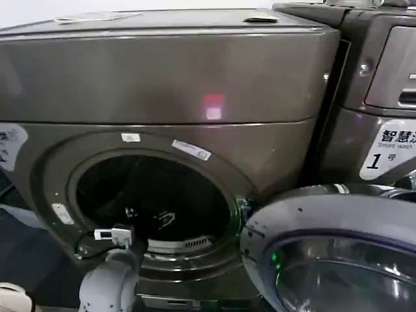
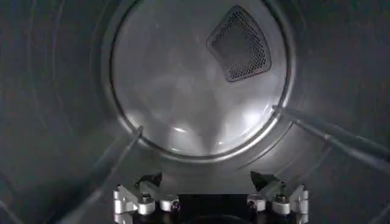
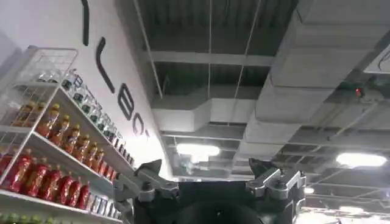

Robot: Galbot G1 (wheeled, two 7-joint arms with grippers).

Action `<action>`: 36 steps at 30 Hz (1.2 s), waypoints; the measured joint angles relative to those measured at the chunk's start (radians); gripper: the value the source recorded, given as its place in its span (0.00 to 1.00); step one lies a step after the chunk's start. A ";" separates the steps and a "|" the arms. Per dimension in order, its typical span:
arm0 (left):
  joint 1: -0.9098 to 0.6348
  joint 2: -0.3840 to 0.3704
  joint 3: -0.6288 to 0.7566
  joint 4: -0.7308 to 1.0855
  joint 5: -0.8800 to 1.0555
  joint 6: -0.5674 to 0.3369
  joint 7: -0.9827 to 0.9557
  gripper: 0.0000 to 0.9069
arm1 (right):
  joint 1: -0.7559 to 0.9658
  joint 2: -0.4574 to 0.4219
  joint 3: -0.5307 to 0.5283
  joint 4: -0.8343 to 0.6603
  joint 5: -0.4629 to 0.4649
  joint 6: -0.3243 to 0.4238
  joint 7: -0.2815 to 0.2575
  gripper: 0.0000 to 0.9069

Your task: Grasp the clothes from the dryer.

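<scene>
Early stage: left gripper [image 2: 210, 193] reaching in through lower rim of dryer [image 1: 162, 78] mouth, jaws apart and empty, clothes nowhere visible in drum so location unknown; right gripper [image 3: 210, 182] parked, jaws apart, aimed at ceiling; grasp and pull-out still left.

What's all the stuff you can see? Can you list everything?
dryer: one, dark grey-brown, straight ahead, round mouth open
pink light: one, on the dryer's front above the mouth
round door: one, grey rim with glass, swung open at lower right
second machine: one, dark grey, right of the dryer
sticker: one, white with a "1", on the second machine
mesh vent: one, dark, on the drum's back wall
bottles: many, red and orange, on white shelves
left gripper: one, open, inside the drum
right gripper: one, open, pointing up at the ceiling
</scene>
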 measured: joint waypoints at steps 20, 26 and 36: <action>-0.027 0.027 -0.049 0.045 0.341 0.000 0.301 1.00 | 0.007 0.009 -0.019 -0.004 0.003 0.020 0.001 1.00; -0.074 0.057 -0.067 0.071 0.674 0.000 0.613 1.00 | 0.009 0.009 -0.022 -0.008 0.002 0.023 0.001 1.00; -0.191 0.101 -0.084 0.125 1.038 -0.348 1.020 1.00 | 0.008 0.016 -0.024 -0.009 0.001 0.030 0.000 1.00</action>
